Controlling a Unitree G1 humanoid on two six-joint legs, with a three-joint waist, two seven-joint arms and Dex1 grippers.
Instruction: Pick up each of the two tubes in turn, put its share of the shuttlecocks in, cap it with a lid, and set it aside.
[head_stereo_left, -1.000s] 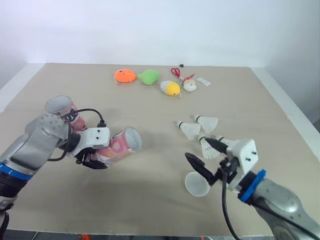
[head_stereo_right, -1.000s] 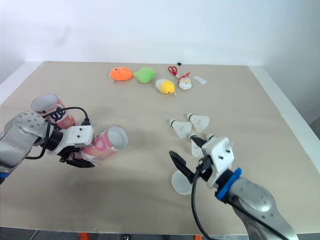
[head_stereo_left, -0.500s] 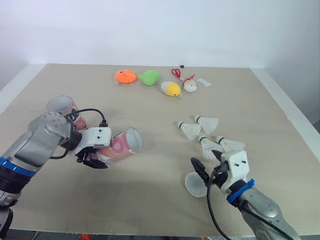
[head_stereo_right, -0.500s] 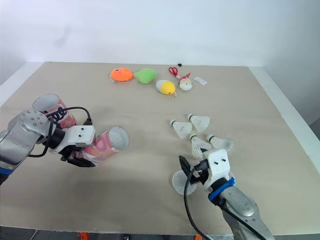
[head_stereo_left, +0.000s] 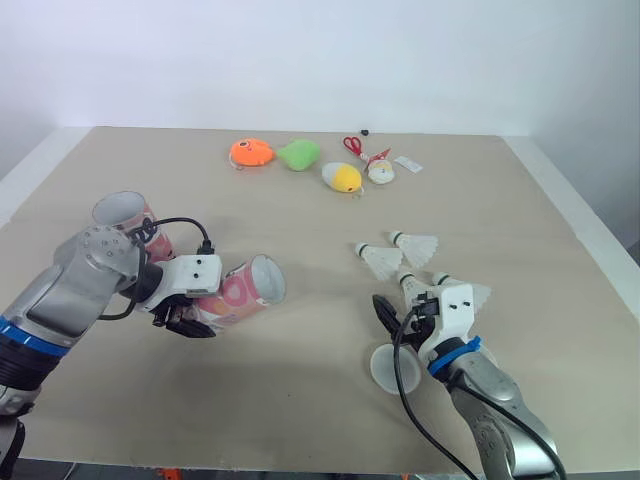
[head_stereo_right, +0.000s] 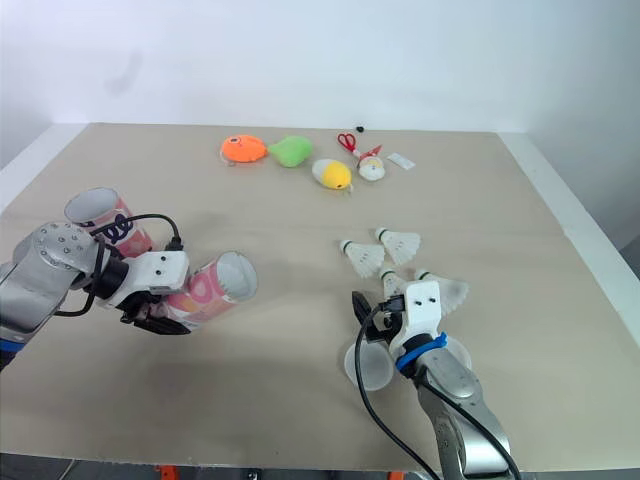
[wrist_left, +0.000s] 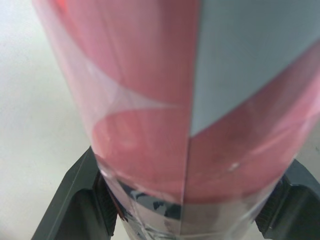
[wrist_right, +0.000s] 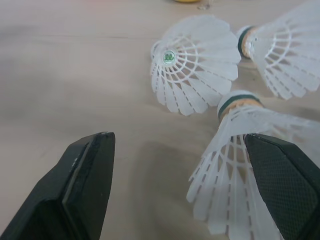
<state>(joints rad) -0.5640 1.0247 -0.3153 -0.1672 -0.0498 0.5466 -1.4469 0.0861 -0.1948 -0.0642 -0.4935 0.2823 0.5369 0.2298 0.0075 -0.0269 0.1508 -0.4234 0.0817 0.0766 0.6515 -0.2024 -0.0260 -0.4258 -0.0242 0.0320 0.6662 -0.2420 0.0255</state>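
Observation:
My left gripper (head_stereo_left: 187, 318) is shut on a pink tube (head_stereo_left: 240, 291), held tilted with its open mouth (head_stereo_left: 266, 279) facing right. In the left wrist view the tube (wrist_left: 190, 100) sits between both fingers (wrist_left: 75, 205). A second pink tube (head_stereo_left: 126, 216) stands upright behind the left arm. Several white shuttlecocks lie right of centre: (head_stereo_left: 380, 260), (head_stereo_left: 415, 247), (head_stereo_left: 465, 292). My right gripper (head_stereo_left: 403, 306) is open around the nearest shuttlecock (wrist_right: 240, 165), which lies close to one finger (wrist_right: 285, 185). A translucent lid (head_stereo_left: 393, 368) lies just in front of that gripper.
Small toys line the back of the table: an orange one (head_stereo_left: 249, 153), a green one (head_stereo_left: 298, 153), a yellow one (head_stereo_left: 341, 177), red scissors (head_stereo_left: 352, 145) and a small figure (head_stereo_left: 379, 172). The table's right edge (head_stereo_left: 600, 250) runs well to the right of the shuttlecocks.
My right gripper has moved forward from over the lid to the nearest shuttlecock, staying open. The left gripper and its tube have held still.

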